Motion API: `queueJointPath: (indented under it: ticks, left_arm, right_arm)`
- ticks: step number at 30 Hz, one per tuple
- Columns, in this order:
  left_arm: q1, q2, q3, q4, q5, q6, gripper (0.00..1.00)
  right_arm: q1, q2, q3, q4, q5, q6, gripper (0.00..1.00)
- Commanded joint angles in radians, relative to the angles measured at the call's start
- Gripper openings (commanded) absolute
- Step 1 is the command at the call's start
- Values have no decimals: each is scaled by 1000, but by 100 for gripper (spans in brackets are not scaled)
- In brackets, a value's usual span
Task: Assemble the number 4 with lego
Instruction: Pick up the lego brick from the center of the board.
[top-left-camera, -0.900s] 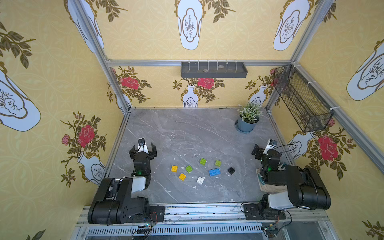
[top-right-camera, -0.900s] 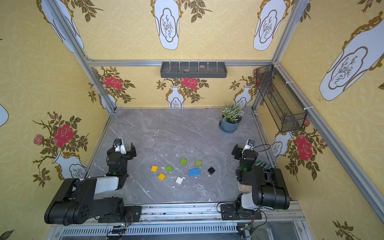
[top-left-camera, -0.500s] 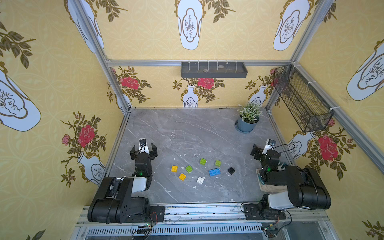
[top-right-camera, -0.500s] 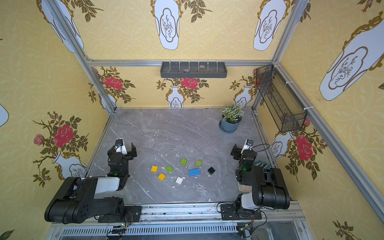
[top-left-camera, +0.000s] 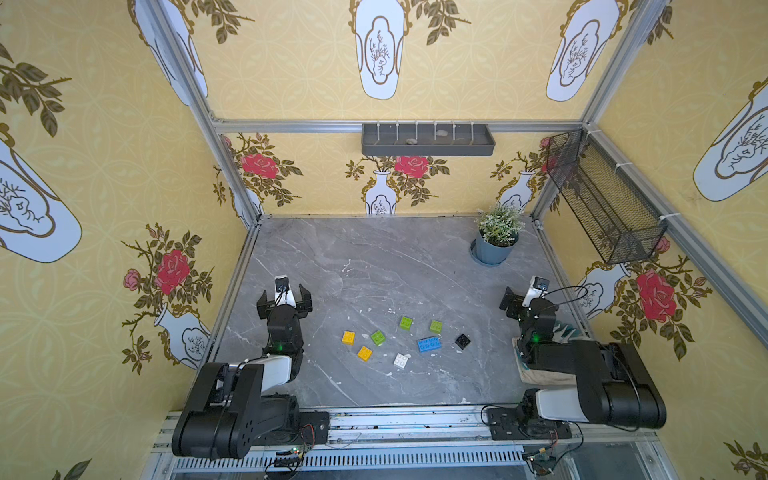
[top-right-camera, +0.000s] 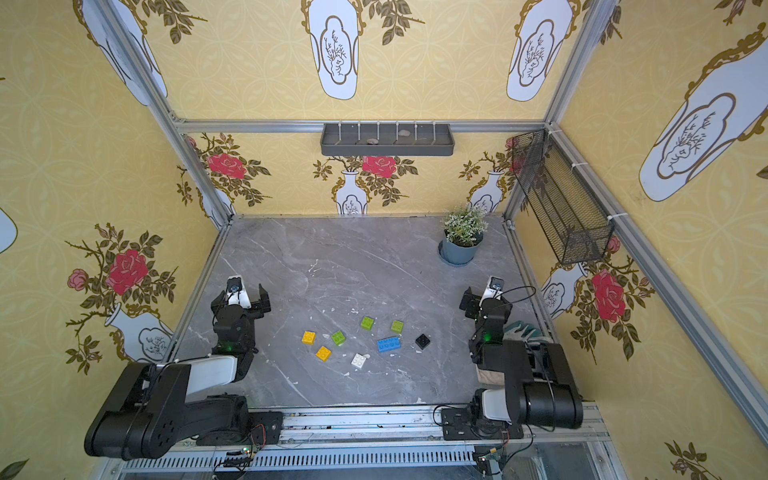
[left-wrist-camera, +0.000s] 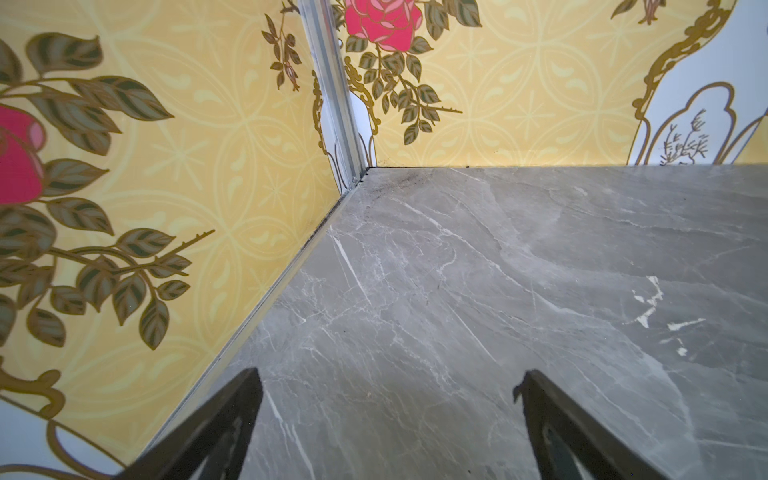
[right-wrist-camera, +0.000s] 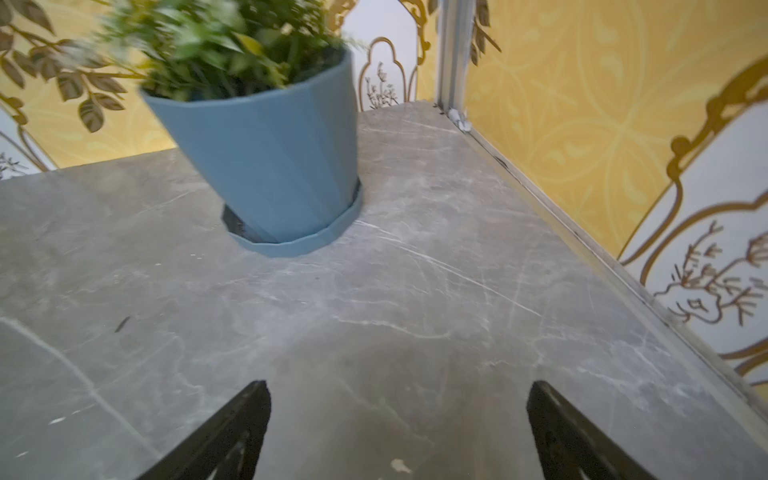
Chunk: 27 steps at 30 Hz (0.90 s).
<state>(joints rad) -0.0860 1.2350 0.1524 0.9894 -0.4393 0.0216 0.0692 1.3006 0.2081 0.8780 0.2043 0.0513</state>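
Several loose lego bricks lie apart on the grey marble table, none joined, so the number 4 is not in view. They are the blue 2x4 (top-left-camera: 429, 344) (top-right-camera: 389, 344), two yellow squares (top-left-camera: 348, 337) (top-left-camera: 364, 353), three lime green squares (top-left-camera: 377, 337) (top-left-camera: 406, 322) (top-left-camera: 435, 326), a white one (top-left-camera: 401, 360) and a black one (top-left-camera: 462, 341). My left gripper (top-left-camera: 284, 298) (left-wrist-camera: 388, 386) stands open and empty, left of the bricks. My right gripper (top-left-camera: 524, 297) (right-wrist-camera: 399, 395) is open and empty, to their right. Neither wrist view shows a brick.
A blue potted plant (top-left-camera: 494, 245) (right-wrist-camera: 270, 158) stands at the back right, ahead of the right gripper. A black wire basket (top-left-camera: 602, 199) hangs on the right wall and a grey shelf tray (top-left-camera: 428, 141) on the back wall. A cloth (top-left-camera: 544, 374) lies under the right arm.
The right gripper has edged slightly to the left. The bricks look unmoved, and the left arm has shifted slightly.
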Motion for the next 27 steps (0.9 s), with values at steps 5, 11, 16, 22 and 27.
queueJointPath:
  ticks: [5, 11, 16, 22, 27]
  left_arm:
    - [-12, -397, 300, -621, -219, -222, 100]
    - [-127, -388, 565, -1123, 130, -446, 98]
    - [-466, -371, 499, -1148, 82, -590, 100]
    - [-708, -308, 433, -1092, 107, -681, 100]
    - [-713, -227, 421, -1105, 210, -732, 100]
  right_arm:
    - [83, -268, 302, -810, 333, 548, 98]
    - [113, -145, 455, -1118, -8, 659, 98]
    - [518, -72, 629, -1406, 142, 714, 60]
    - [774, 38, 721, -1489, 36, 746, 33]
    - [916, 208, 819, -1525, 35, 835, 34]
